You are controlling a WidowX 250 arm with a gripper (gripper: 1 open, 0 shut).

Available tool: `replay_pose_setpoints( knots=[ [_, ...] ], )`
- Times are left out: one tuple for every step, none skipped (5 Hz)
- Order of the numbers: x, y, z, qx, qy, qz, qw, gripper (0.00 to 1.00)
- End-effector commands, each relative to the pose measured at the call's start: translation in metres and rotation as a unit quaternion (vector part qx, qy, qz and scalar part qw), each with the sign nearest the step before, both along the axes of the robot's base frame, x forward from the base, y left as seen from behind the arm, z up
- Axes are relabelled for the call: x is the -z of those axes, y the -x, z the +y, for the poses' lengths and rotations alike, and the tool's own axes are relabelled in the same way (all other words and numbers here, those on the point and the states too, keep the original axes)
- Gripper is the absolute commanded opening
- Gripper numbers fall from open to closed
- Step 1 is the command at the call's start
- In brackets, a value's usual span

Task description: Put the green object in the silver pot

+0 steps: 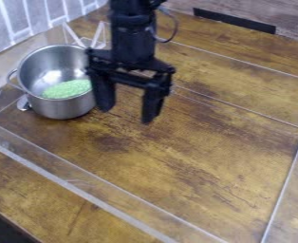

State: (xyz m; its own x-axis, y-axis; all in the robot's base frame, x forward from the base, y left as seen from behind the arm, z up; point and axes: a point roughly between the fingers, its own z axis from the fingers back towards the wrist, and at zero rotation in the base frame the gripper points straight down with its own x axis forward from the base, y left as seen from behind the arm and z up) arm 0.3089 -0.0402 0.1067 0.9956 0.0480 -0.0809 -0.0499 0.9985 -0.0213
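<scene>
The silver pot (44, 84) stands at the left of the wooden table, round and shiny, with a small handle toward the front left. The green object (65, 89) lies flat inside it on the bottom. My gripper (127, 101) hangs over the table just right of the pot, fingers pointing down and open, nothing between them. Its left finger (104, 93) is close to the pot's right rim, and the right finger (152, 102) is over bare wood.
A clear plastic barrier (63, 171) runs diagonally across the front of the wooden table (215, 142). A white slatted panel (25, 19) stands behind the pot. A dark strip (234, 19) lies at the back edge.
</scene>
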Motion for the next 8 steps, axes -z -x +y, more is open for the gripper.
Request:
replay_pose_setpoints(
  knots=[
    [-0.014,-0.025,-0.021,-0.001,0.007,-0.047,0.9989,1.00],
    [-0.014,-0.040,-0.035,-0.006,0.005,-0.068,0.9977,1.00],
    [-0.011,-0.048,-0.042,-0.022,-0.004,-0.085,0.9962,1.00],
    [-0.017,-0.052,-0.047,-0.046,-0.008,-0.096,0.9942,1.00],
    [-0.024,-0.055,-0.052,-0.067,-0.012,-0.106,0.9920,1.00],
    [-0.027,-0.063,-0.038,-0.050,-0.013,-0.110,0.9926,1.00],
    [-0.030,-0.071,-0.024,-0.034,-0.014,-0.115,0.9926,1.00],
    [-0.026,-0.082,-0.013,-0.004,-0.014,-0.118,0.9929,1.00]
  ],
)
